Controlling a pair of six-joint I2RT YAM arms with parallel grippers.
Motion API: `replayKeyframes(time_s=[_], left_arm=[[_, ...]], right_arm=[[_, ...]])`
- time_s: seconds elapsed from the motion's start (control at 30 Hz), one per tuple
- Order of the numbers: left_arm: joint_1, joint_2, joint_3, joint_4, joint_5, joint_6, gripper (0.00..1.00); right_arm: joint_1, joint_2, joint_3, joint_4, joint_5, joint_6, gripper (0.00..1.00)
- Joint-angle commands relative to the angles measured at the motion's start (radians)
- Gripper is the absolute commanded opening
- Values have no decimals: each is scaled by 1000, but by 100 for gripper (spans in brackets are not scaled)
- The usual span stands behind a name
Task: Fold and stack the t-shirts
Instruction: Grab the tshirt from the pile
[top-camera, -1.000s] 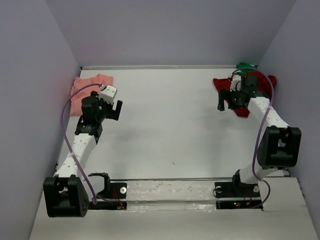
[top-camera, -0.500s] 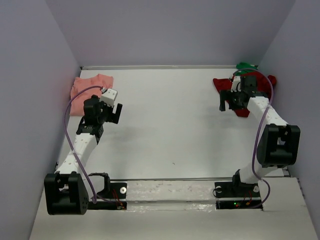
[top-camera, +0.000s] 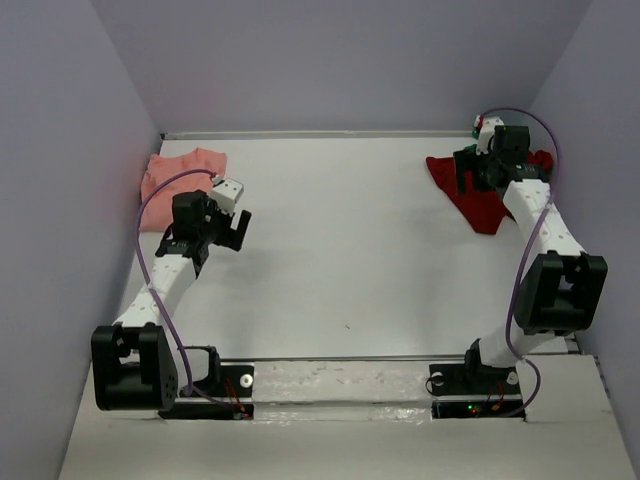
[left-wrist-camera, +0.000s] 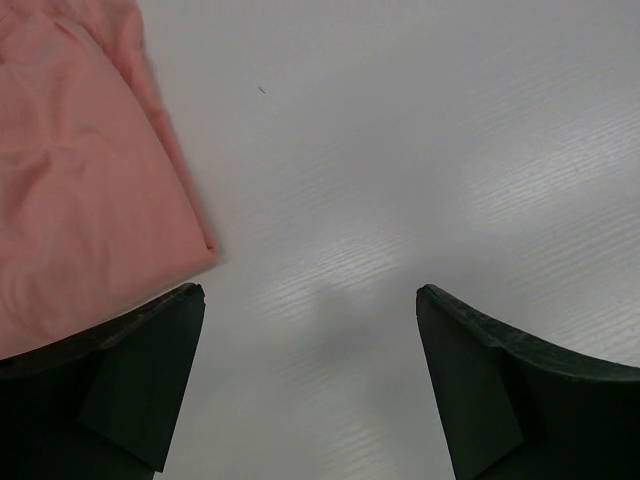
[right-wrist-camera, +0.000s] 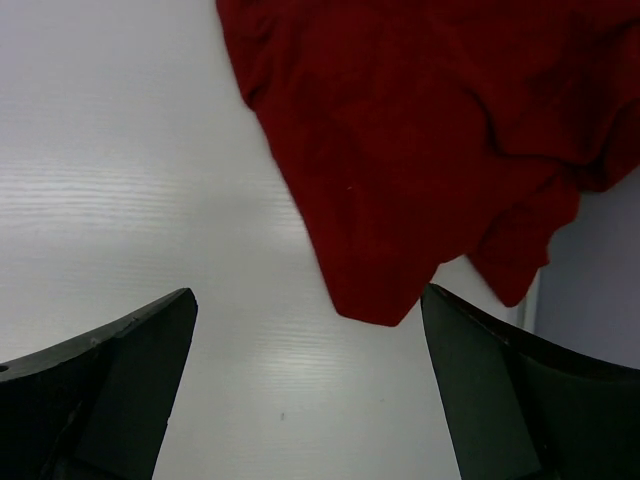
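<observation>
White desk (top-camera: 340, 230) carries both arms at the lower edge of the top view.

Left tool (top-camera: 236, 222) sits left of centre, jaws spread wide, nothing between them. In the left wrist view the left tool (left-wrist-camera: 310, 300) faces bare desk. The salmon-pink shirt (left-wrist-camera: 80, 170) fills the upper left of that frame, its corner just beside the left finger (left-wrist-camera: 130, 390). In the top view the salmon-pink shirt (top-camera: 175, 180) lies to the upper left of the tool, by the left wall.

Right tool (top-camera: 468, 178) is in the upper right, jaws wide and empty, over the left part of the dark red shirt (top-camera: 480, 205). In the right wrist view the right tool (right-wrist-camera: 310, 300) faces desk. The dark red shirt (right-wrist-camera: 420, 130) lies crumpled in the upper right, its lowest point between the fingers.
</observation>
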Motion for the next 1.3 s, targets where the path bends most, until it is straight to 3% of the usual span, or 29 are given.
replayKeyframes(time_s=[0.0, 0.3, 0.5, 0.77, 0.8, 0.83, 0.93, 1.27], left_arm=[[-4, 37, 61, 0, 36, -9, 99], [-4, 43, 37, 17, 51, 29, 99], [-4, 65, 20, 20, 43, 35, 99], [-4, 72, 20, 9, 30, 26, 99], [-4, 80, 23, 5, 24, 30, 99], [-4, 85, 27, -5, 20, 26, 99], [-5, 106, 32, -8, 13, 26, 99], [-7, 115, 38, -35, -1, 24, 99]], right_arm=[[-6, 78, 132, 68, 214, -67, 92], [-15, 359, 404, 71, 348, -91, 78], [-15, 537, 450, 71, 366, -103, 74], [-44, 663, 421, 70, 323, -139, 61], [-44, 667, 413, 68, 322, -142, 57], [-44, 672, 406, 67, 320, -145, 36], [-53, 678, 384, 67, 309, -154, 0], [-53, 586, 330, 61, 250, -154, 0]])
